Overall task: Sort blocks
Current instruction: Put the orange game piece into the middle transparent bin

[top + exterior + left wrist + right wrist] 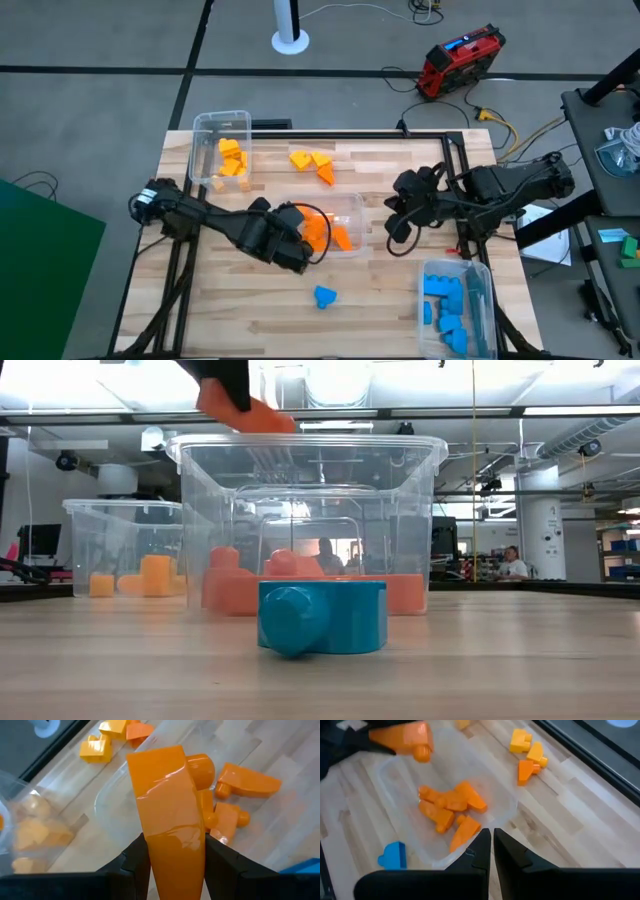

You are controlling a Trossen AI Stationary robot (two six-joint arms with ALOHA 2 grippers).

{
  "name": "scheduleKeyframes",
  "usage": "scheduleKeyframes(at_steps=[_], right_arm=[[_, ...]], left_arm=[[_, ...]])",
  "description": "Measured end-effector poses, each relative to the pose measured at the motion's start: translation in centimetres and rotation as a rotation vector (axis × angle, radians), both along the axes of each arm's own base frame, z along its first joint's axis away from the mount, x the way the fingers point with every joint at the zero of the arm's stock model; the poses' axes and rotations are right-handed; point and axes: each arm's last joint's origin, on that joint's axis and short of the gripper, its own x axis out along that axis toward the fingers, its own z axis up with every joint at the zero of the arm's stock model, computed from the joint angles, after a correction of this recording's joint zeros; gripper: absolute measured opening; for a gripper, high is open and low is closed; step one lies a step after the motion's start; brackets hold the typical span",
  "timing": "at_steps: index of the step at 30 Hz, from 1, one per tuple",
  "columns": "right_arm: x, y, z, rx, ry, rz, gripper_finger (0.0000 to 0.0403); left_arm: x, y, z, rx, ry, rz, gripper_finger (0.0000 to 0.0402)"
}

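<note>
— What is the left claw [172,855] doing?

— It grips one orange block [170,815] between its fingers, above the middle bin [352,205].

— How many lie in that bin, under the claw?

— About four orange blocks [451,807], piled close; the exact number is hard to tell.

— And the right claw [491,842]?

— Clenched, fingers nearly touching, holding nothing, just beside the same bin on its far side from the left claw.

— Any loose ones?

— Three beyond the bin: two yellow blocks [526,744] and one orange wedge [525,770]. One blue block [325,296] lies alone on the table [240,310], on the near side of the left claw.

— The other bins?

— One with several yellow pieces [232,158], one with several blue pieces [445,300]; neither count is clear.
</note>
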Motion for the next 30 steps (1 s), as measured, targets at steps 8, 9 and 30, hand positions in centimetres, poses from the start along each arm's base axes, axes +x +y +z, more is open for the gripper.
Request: scheduleKeyframes(at_steps=[8,9,30], right_arm=[[1.0,-2.3,0.4,0.018,-0.067,-0.102,0.0013],[1.1,-2.6,0.4,0.025,-0.077,-0.116,0.0013],[2.1,-7.4,1.6,0.165,-0.213,-0.294,0.0013]], left_arm=[[-1.3,2.4,-1.6,-0.002,0.006,0.007,0.0127],[-1.5,2.7,-1.7,-0.014,0.002,0.0,0.0127],[-0.5,4.8,-2.2,-0.084,0.002,-0.139,0.0195]])
